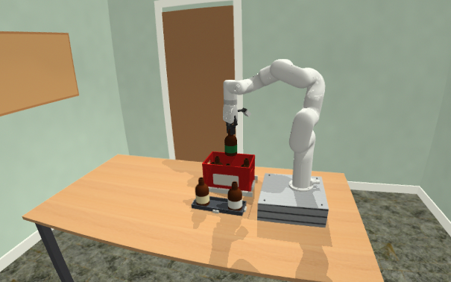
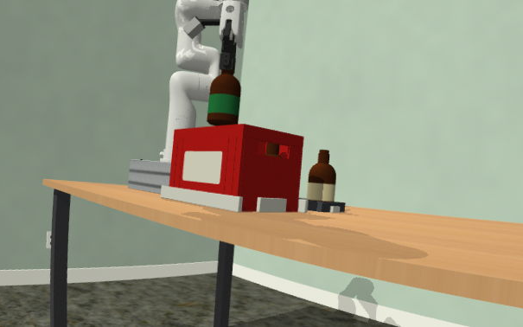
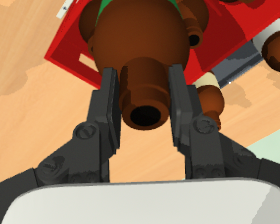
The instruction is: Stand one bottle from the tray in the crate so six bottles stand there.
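end effector pinching the green-banded bottle by its neck, bottle upright with its base just above the red crate; two bottles on the tray.

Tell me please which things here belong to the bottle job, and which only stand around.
Job:
gripper, shut on the green-label bottle
red crate
dark tray
two cream-label bottles

Standing around:
table
door
corkboard
grey arm base
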Controlling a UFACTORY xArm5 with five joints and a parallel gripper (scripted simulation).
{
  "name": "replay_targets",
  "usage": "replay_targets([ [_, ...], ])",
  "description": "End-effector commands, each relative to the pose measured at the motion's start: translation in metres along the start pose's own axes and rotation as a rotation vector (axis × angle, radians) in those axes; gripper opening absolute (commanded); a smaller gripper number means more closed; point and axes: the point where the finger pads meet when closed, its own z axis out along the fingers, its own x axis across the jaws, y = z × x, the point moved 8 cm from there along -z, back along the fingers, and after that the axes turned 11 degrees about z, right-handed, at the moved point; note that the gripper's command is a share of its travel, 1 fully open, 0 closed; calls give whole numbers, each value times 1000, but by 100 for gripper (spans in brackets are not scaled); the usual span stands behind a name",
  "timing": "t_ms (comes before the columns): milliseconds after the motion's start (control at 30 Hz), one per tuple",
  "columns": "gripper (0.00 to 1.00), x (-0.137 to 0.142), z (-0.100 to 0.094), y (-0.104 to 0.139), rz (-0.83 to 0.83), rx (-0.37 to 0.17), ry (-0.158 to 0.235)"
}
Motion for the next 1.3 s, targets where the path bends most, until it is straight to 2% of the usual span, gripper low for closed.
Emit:
replay_targets([
  [0, 0, 0, -1, 0, 0, -3, -3],
  [500, 0, -1, 5, 0, 0, -3, -3],
  [1267, 0, -1, 28, -1, 0, -3, -4],
])
